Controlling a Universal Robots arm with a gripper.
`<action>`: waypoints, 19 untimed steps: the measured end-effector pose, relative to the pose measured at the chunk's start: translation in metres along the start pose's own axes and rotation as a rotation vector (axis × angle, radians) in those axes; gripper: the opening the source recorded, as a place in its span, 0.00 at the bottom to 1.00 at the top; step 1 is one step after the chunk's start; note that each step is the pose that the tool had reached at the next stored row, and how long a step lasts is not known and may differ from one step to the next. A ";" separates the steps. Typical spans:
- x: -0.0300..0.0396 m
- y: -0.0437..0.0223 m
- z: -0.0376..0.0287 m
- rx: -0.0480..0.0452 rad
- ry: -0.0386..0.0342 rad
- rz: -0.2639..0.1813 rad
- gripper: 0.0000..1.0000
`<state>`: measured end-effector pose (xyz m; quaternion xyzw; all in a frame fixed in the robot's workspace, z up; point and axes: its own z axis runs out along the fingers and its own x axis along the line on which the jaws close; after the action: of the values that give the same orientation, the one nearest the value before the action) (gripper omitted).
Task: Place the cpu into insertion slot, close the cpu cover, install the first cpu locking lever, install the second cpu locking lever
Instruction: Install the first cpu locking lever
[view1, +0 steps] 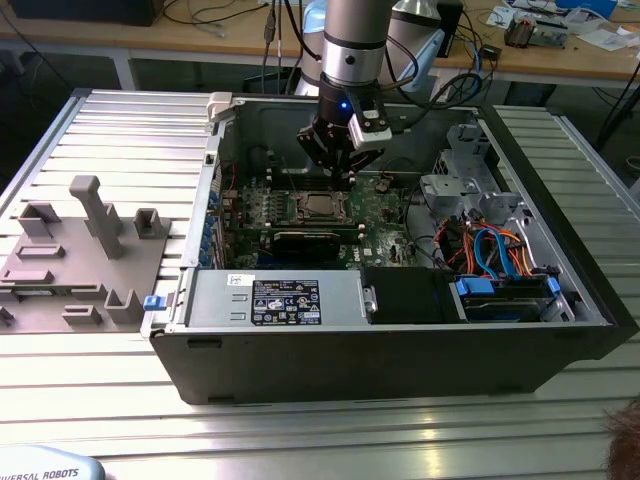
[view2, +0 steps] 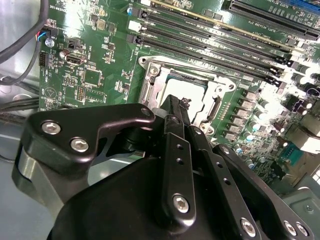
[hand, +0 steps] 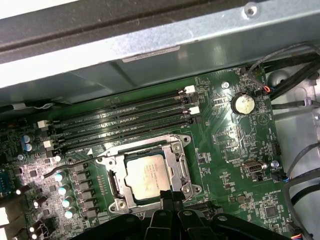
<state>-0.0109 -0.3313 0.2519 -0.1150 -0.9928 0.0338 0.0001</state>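
Upper centre in the exterior view, the tool (view1: 345, 175), pinched narrow, is hovering near the cpu (view1: 321, 206): probably light, fragile, edge-held.

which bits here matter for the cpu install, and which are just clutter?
Job:
- cpu
- cpu cover, framing the chip
- gripper, at the cover's edge

Lying about:
- memory slots
- coin cell
- drive cables
- grey fixture tray, outside the case
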 end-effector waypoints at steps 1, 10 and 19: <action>0.0000 0.0000 0.0000 0.0000 -0.0001 -0.001 0.11; 0.0000 0.0000 0.0000 -0.0001 -0.0006 -0.009 0.11; 0.0000 0.0000 0.0000 -0.0001 -0.0011 -0.015 0.11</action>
<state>-0.0109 -0.3313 0.2519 -0.1074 -0.9936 0.0338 -0.0002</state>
